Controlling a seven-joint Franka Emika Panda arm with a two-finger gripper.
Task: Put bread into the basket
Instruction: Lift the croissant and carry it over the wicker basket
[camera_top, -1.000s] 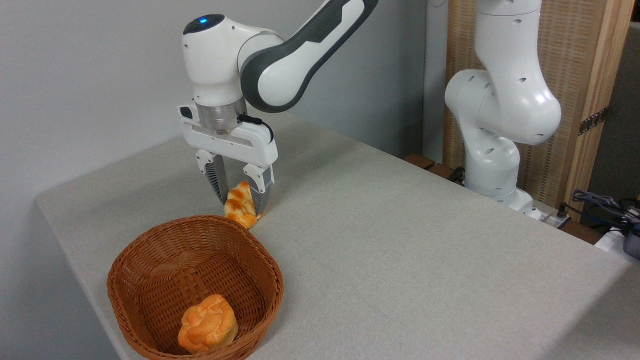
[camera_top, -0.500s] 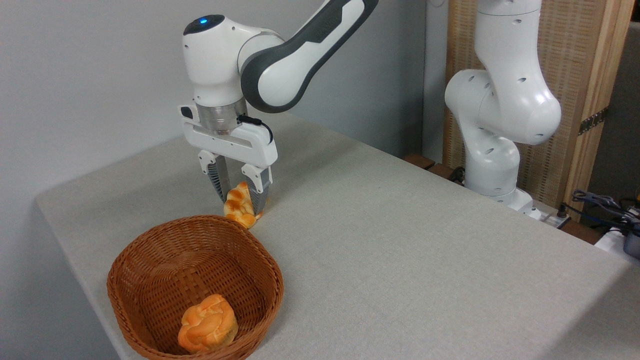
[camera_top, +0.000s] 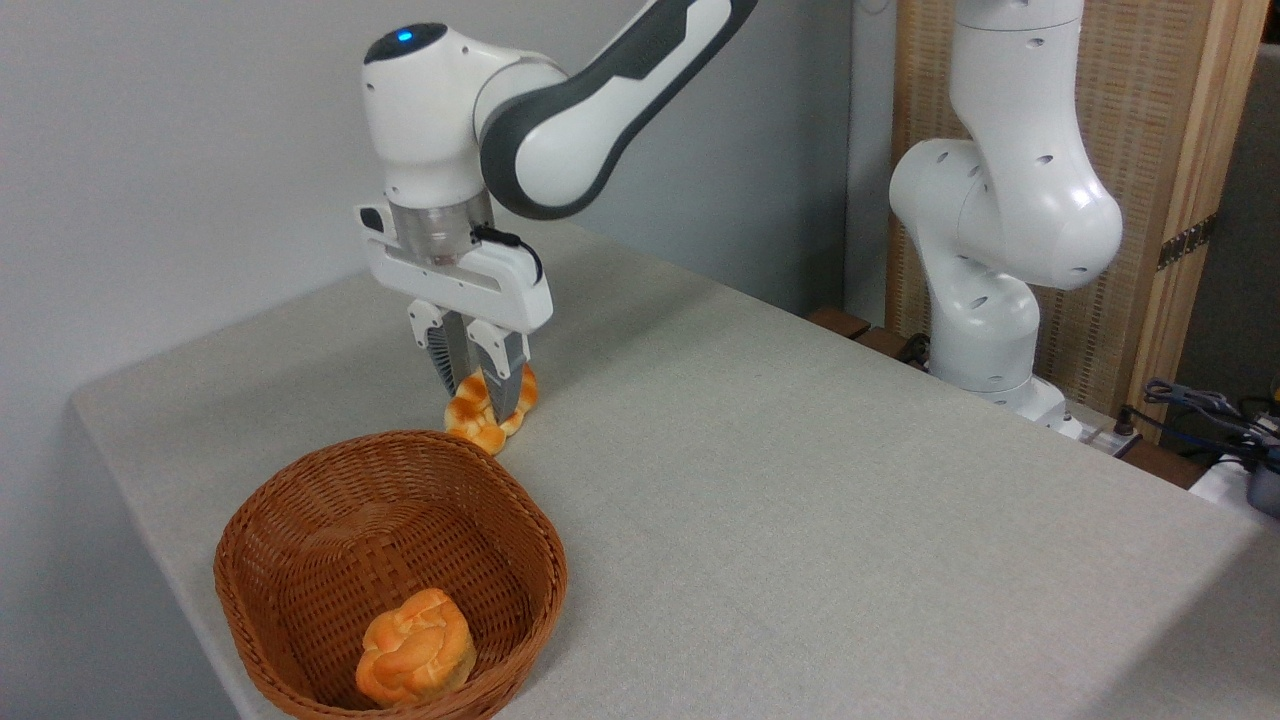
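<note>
Jaws pinch the glossy braided bread (camera_top: 478, 424) in the gripper (camera_top: 480, 385), just behind the woven wicker basket (camera_top: 300, 520) holding a knotted bun (camera_top: 415, 648).

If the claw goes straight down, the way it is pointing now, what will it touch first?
The claw points down and is closed on the bread. Going straight on, it would probably press the bread into the table, just behind the basket.
</note>
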